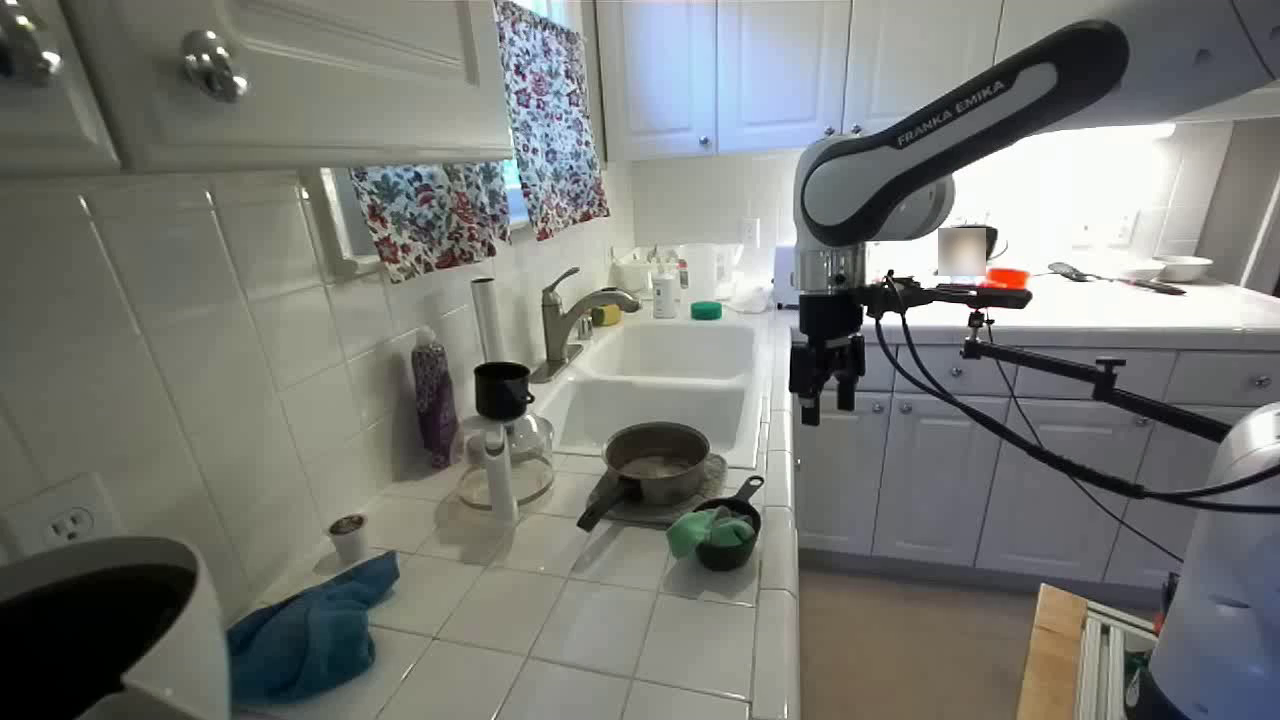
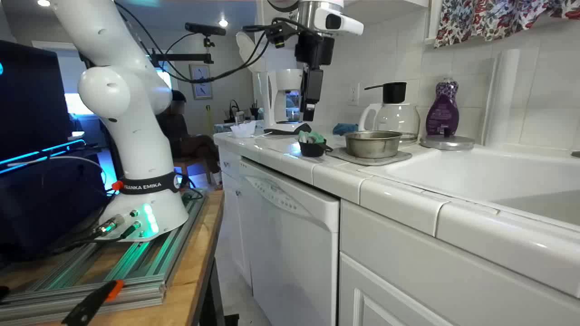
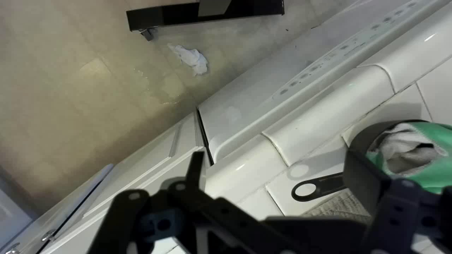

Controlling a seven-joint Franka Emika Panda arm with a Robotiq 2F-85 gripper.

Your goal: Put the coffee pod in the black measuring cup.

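Note:
The coffee pod looks to be the small white cup with brown contents (image 1: 348,540) by the wall tiles; it is not seen in the wrist view. A black measuring cup (image 1: 733,555) with a looped handle stands near the counter's front edge, with a green and grey cloth (image 1: 712,530) in it. It also shows in an exterior view (image 2: 311,149) and, partly behind a finger, in the wrist view (image 3: 369,135). A similar black cup (image 1: 502,390) sits upright on the glass carafe. I cannot tell which cup is meant. My gripper (image 1: 829,400) is open and empty, above the counter-edge area.
A grey long-handled pan (image 1: 655,465) rests on a mat (image 1: 717,478) beside the black cup. The glass carafe (image 2: 398,120), a purple bottle (image 1: 435,400) and the sink (image 1: 650,410) lie behind. A blue cloth (image 1: 310,635) and a white coffee maker (image 2: 284,97) are at the counter's far end.

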